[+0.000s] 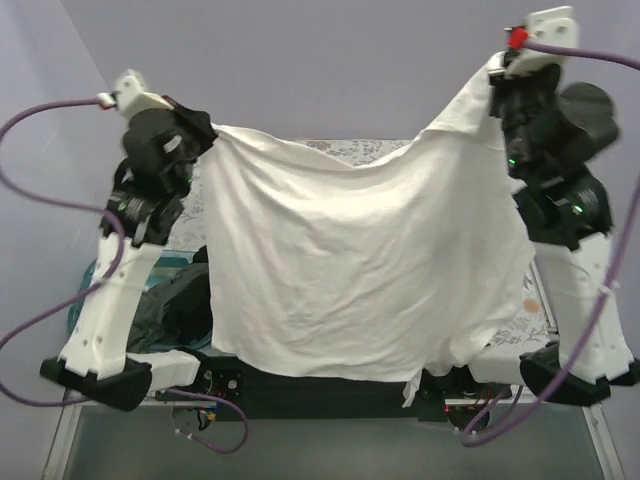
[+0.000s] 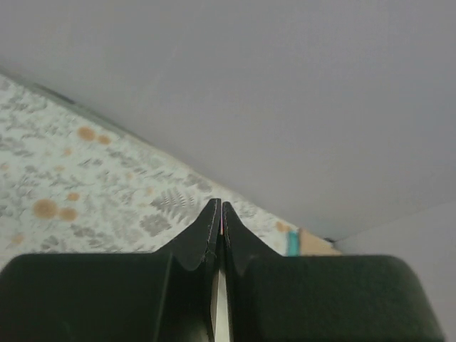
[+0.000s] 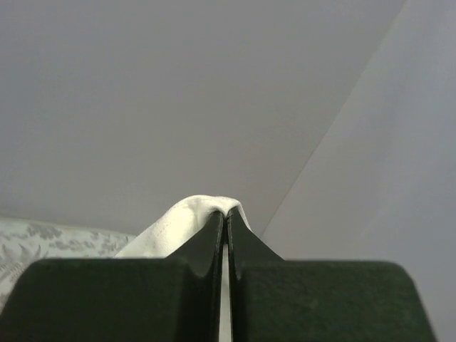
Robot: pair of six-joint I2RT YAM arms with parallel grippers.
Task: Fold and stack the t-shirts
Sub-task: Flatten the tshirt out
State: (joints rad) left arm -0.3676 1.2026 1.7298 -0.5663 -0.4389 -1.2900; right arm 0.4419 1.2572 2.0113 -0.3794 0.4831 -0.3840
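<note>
— Top view?
— High behind the left pincer [image 1: 205, 133] and right pincer [image 1: 496, 70], wide, facing the wall [image 1: 330, 60]; each wrist view sits close behind its own pincer.
— Shared?
— Floral covering [image 2: 85, 178] beyond the tips; cream shirt [image 3: 171, 228] at the right pincer.

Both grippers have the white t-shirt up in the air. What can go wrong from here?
1. Thin pinch: the right gripper shows only a small peak of the white t-shirt past its tips, the left gripper just a sliver. A corner may slip.
2. The hem hangs between the arm bases and may snag when lowered.
3. The dark shirts sit by its left edge and could get dragged.
</note>
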